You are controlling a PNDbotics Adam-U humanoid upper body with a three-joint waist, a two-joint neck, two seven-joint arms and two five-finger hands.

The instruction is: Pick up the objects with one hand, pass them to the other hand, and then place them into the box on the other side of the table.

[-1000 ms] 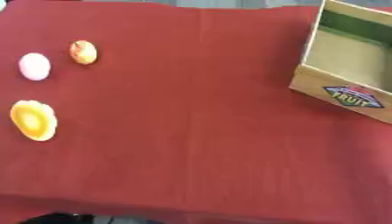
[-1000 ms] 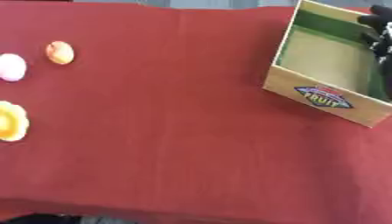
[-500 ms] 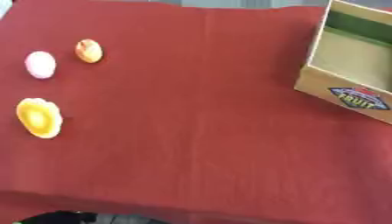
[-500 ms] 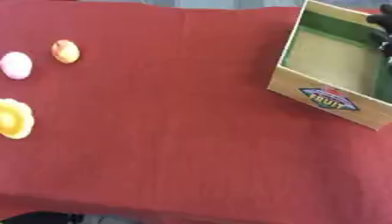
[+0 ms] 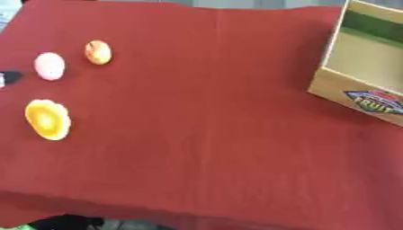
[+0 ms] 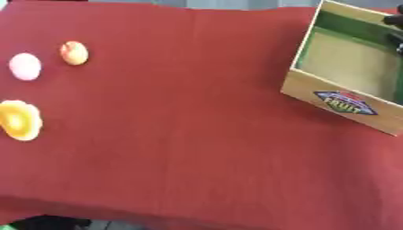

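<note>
Down at 9 o'clock on the red-cloth worktop (image 5: 204, 134) sits a yellow-orange flower-shaped item (image 5: 48, 119). Just past it there's a pink egg-shaped piece (image 5: 50, 66), then a small orange round fruit (image 5: 97, 52) beside it. Left robot hand (image 5: 9, 78): only a dark tip at the edge, can't tell its state. Open cardboard fruit box (image 6: 340, 102) sits at 2 o'clock, with the right robot hand (image 6: 393, 27) barely visible, state unclear.

A dark tip of the left hand (image 5: 9, 77) shows at the left edge. A black part, perhaps the right hand (image 6: 393, 27), shows at the right edge; fingers unclear.
</note>
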